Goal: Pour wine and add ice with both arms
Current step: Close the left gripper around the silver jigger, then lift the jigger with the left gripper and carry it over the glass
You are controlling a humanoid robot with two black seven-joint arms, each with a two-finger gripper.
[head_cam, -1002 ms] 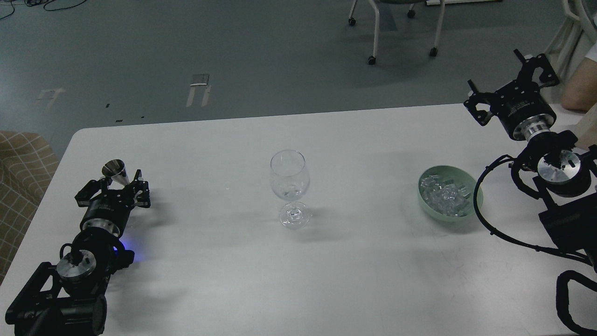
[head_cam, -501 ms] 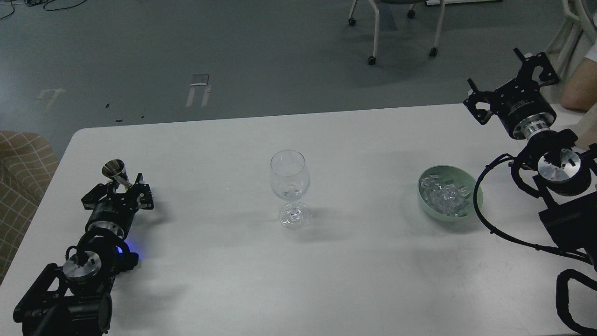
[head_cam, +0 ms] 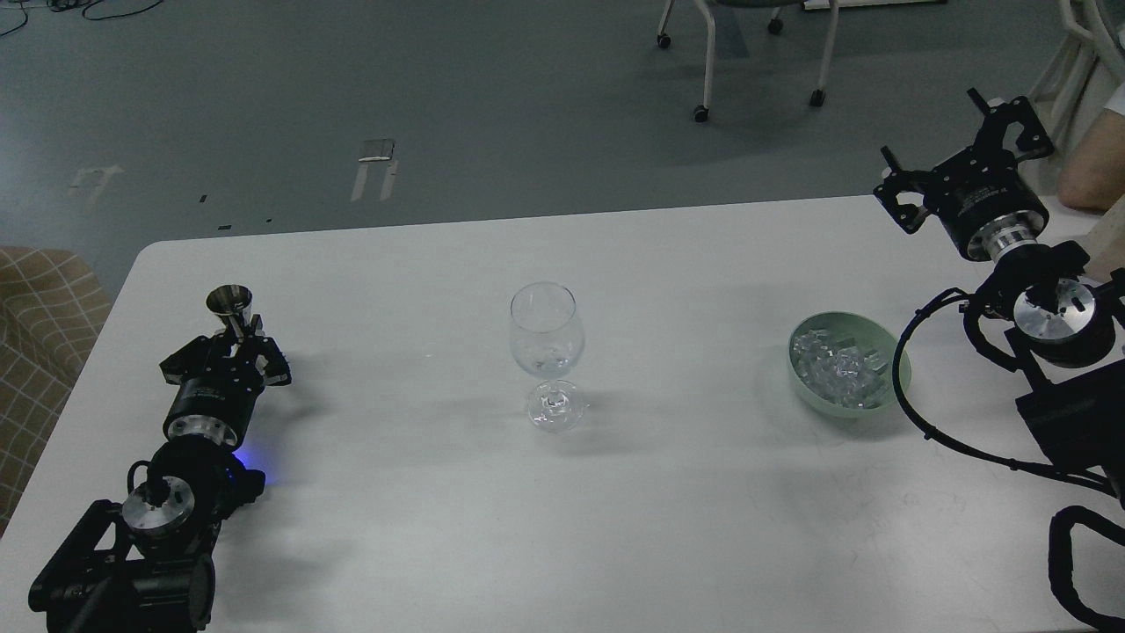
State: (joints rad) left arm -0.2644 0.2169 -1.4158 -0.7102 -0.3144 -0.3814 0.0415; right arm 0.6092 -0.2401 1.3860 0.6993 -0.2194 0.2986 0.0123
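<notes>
A clear stemmed glass (head_cam: 545, 343) stands upright at the middle of the white table (head_cam: 668, 519). A pale green bowl (head_cam: 898, 369) at the right holds the ice (head_cam: 839, 369), many small clear cubes. My left gripper (head_cam: 233, 341) lies low at the table's left, shut on the stem of a small metal measuring cup (head_cam: 230, 303) that stands upright. The wine cannot be made out: the cup's inside is too small to read, and only faint glints show at the glass's bottom. My right gripper (head_cam: 954, 141) is open and empty, raised beyond the bowl at the far right.
A chair on castors (head_cam: 747, 53) stands on the grey floor beyond the table. A person's arm (head_cam: 1090, 163) shows at the right edge. A checked seat (head_cam: 39, 352) is off the table's left edge. My right arm's cable loop (head_cam: 905, 387) hangs beside the bowl.
My left gripper's fingers have closed in on the metal cup, and gripper and cup have shifted a little right and farther from me. The right arm has barely moved.
</notes>
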